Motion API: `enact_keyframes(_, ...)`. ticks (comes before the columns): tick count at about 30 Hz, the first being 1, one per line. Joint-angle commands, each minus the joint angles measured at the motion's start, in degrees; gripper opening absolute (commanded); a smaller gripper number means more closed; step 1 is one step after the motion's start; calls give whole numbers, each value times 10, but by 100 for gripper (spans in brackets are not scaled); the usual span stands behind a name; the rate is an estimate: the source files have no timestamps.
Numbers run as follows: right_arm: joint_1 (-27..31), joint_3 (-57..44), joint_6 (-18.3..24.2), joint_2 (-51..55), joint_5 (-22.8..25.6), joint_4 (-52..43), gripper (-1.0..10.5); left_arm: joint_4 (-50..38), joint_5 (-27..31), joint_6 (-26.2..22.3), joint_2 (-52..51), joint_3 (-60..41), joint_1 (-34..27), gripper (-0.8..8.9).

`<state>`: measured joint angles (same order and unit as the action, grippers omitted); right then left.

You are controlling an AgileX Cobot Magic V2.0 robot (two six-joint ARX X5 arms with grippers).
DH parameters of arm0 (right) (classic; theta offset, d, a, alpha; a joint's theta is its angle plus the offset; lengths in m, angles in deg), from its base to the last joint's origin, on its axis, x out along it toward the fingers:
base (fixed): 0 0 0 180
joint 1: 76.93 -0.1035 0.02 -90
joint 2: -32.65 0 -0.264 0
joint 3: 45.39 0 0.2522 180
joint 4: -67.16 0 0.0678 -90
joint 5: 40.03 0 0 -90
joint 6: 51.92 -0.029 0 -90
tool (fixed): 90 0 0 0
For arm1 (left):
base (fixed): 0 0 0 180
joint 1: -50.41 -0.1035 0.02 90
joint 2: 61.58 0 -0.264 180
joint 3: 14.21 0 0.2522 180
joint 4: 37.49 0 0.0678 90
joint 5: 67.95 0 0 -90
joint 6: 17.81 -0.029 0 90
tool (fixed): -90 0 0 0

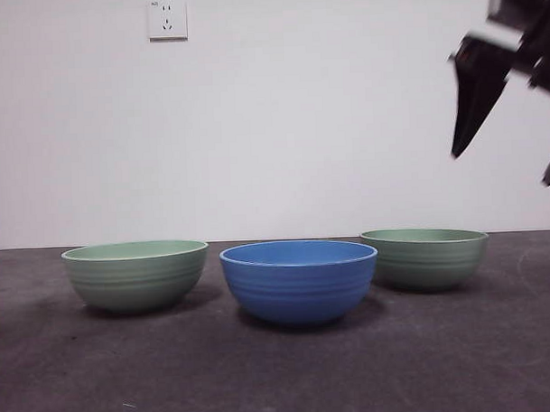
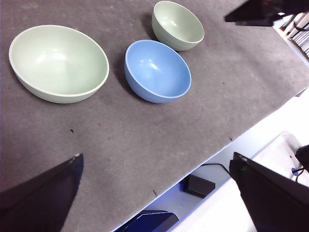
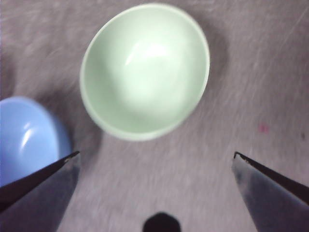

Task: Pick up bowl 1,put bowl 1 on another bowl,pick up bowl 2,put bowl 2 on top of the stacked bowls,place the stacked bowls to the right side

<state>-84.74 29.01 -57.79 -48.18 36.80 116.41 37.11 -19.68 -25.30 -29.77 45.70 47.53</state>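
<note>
Three ridged bowls of equal size stand apart in a row on the dark table. The blue bowl is in the middle and nearest the front. One pale green bowl is to its left, the other green bowl to its right. My right gripper hangs open high above the right green bowl, touching nothing; the left wrist view catches it as a dark tip. My left gripper is open and empty, high over the table's near side, outside the front view.
The grey table mat ends at a front edge, with a black box on the floor below. A white wall with a socket closes the back.
</note>
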Motion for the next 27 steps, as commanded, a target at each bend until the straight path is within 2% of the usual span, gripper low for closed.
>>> enact_keyframes(1, -2, 24, -7, -49, 14, -16, 615, -2, -3, 0, -1, 1, -1, 745)
enact_keyframes(3, -2, 43, -7, -84, 26, -27, 566, -2, -3, 0, -1, 1, -1, 745)
enact_keyframes(9, -2, 69, -8, -158, 46, -54, 554, -2, -3, 0, -1, 1, -1, 745)
enact_keyframes(15, -2, 69, -14, -198, 48, -77, 417, -2, -3, 0, -1, 1, -1, 745)
enact_keyframes(22, -2, 69, -18, -202, 47, -96, 137, -3, -3, 0, -1, 1, -1, 745)
enact_keyframes(27, -2, 69, -18, -202, 48, -96, 73, -3, -3, 0, -1, 1, -1, 745)
